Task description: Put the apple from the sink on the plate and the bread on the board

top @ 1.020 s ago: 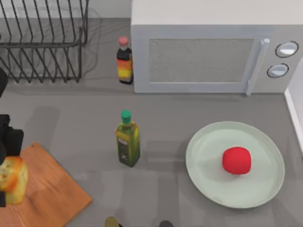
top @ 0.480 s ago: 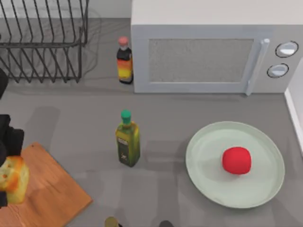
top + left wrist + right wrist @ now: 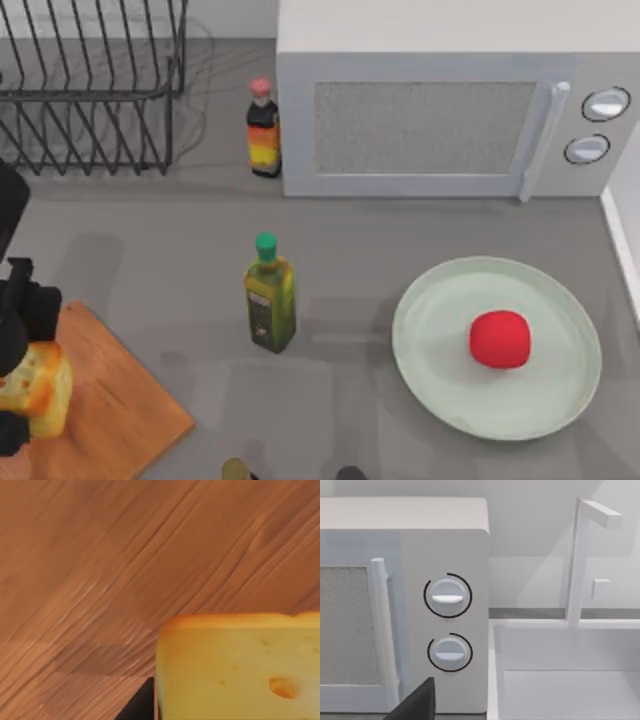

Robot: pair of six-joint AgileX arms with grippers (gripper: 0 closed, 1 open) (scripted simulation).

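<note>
The bread [image 3: 45,385], a golden-yellow cube, hangs over the left part of the orange-brown board [image 3: 115,410] at the table's front left. My left gripper [image 3: 22,385] is shut on it, with dark fingers on either side. In the left wrist view the bread [image 3: 235,665] sits close above the board's grain [image 3: 125,555]. The red apple [image 3: 500,339] rests on the pale green plate [image 3: 430,300] at the front right. My right gripper [image 3: 417,702] shows as a dark edge, facing the microwave knobs and the white sink [image 3: 560,680].
An olive oil bottle [image 3: 270,295] stands mid-table between board and plate. A sauce bottle [image 3: 263,128] stands beside the microwave [image 3: 450,100] at the back. A wire dish rack [image 3: 90,80] fills the back left. The sink's rim [image 3: 622,235] runs along the right edge.
My left gripper and the bread have shifted a little to the right and toward the table's front, over the board. The apple, plate and bottles have not moved.
</note>
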